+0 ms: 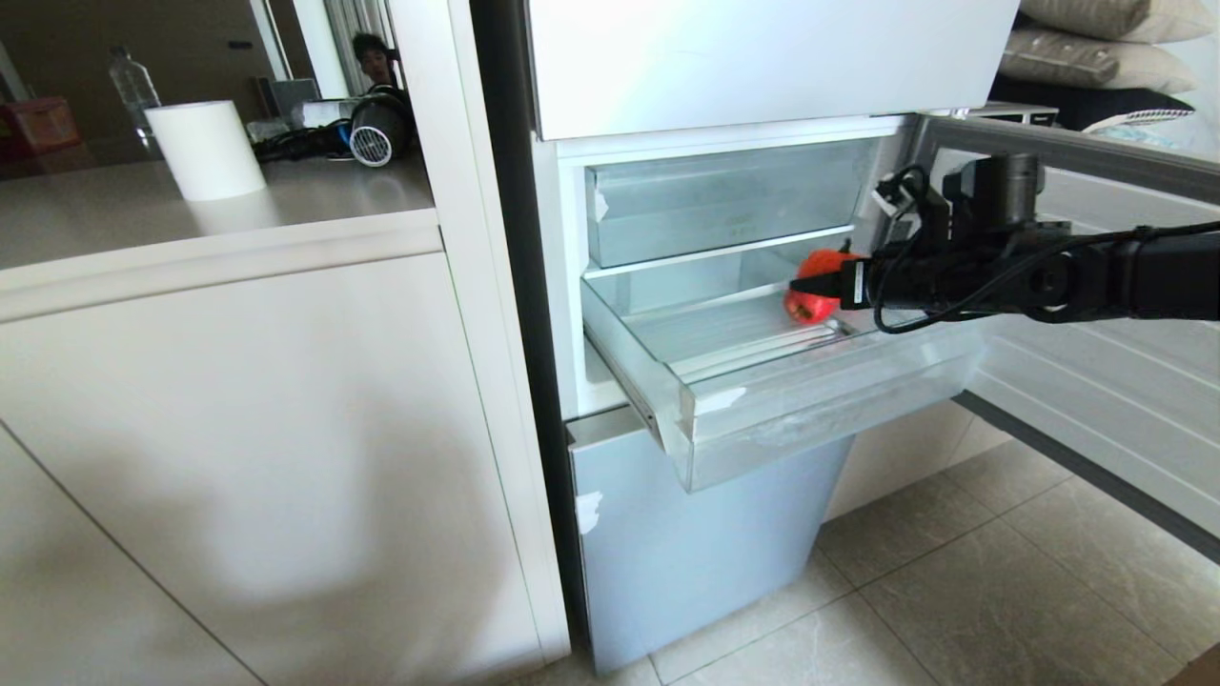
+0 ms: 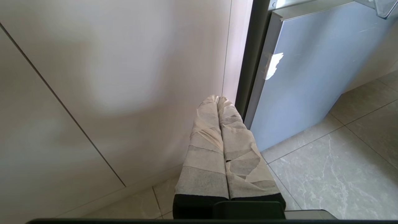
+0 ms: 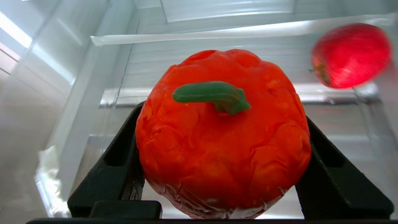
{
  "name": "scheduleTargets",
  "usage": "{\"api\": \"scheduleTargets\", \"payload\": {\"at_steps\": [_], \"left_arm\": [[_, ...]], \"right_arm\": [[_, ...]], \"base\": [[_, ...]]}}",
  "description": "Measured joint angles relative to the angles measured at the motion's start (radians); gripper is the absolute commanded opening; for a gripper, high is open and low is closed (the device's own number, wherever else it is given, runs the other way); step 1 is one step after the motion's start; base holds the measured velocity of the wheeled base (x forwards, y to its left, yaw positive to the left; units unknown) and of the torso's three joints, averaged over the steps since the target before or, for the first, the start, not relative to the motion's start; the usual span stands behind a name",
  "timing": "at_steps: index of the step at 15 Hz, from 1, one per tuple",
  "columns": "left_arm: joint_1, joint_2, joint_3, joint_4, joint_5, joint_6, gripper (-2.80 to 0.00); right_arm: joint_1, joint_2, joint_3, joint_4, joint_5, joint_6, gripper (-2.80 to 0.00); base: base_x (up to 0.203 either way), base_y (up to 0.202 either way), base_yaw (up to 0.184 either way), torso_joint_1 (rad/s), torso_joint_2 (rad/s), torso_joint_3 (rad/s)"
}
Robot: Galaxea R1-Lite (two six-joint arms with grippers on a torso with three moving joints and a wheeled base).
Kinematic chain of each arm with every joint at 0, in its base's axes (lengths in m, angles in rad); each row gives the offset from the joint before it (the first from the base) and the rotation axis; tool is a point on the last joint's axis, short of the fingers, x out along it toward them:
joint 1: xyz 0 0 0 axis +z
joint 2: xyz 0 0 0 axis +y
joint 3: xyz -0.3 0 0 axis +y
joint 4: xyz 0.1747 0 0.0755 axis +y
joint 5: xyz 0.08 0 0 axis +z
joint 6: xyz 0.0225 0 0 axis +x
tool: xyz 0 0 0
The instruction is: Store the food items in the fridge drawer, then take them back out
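Pale kitchen cabinets fill the left of the head view, with the opened fridge at centre and grey floor tiles lower right. Starting from my right pincer (image 1: pixel 810 286): its black fingers (image 3: pixel 119 161) are clamped on either side of an orange-red pepper (image 3: pixel 224 137) with a curled green stem, which fills the middle of the right wrist view. In the head view the pincer sits at centre right, just above the floor of the fridge drawer (image 1: pixel 820 410), the pulled-out clear tray with the frosted front and tape scraps at its corner.

Beyond the pepper, deeper in the drawer and at the upper right of the wrist frame, lies a glossy red apple (image 3: pixel 351 56), apart from the pepper. So the held item hangs over bare tray floor, and the apple is off to one side rather than beneath it; I judge a short lowering would set the pepper down without a knock.

My right arm reaches in level from the right edge of the head frame. My left pincer (image 2: pixel 219 101) hangs parked low by the cabinet front, taped fingers pressed together.
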Motion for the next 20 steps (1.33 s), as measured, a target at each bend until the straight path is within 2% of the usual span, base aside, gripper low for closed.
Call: {"api": "scheduleTargets", "payload": {"at_steps": [2,5,8,20], "left_arm": [[0.000,0.000,0.000,0.000,0.000,0.000,-2.80],[0.000,0.000,0.000,0.000,0.000,0.000,-2.80],[0.000,0.000,0.000,0.000,0.000,0.000,-2.80],[0.000,0.000,0.000,0.000,0.000,0.000,-2.80]], "right_arm": [[0.009,0.068,-0.097,0.052,0.005,-0.031,-2.80],[0.024,0.131,-0.152,0.084,0.007,-0.065,-2.80],[0.035,0.168,-0.160,0.035,0.006,-0.101,-2.80],[0.063,0.180,-0.161,0.024,0.009,-0.090,-2.80]], "base": [[0.000,0.000,0.000,0.000,0.00,0.000],[0.000,0.000,0.000,0.000,0.00,0.000],[0.000,0.000,0.000,0.000,0.00,0.000],[0.000,0.000,0.000,0.000,0.00,0.000]]}}
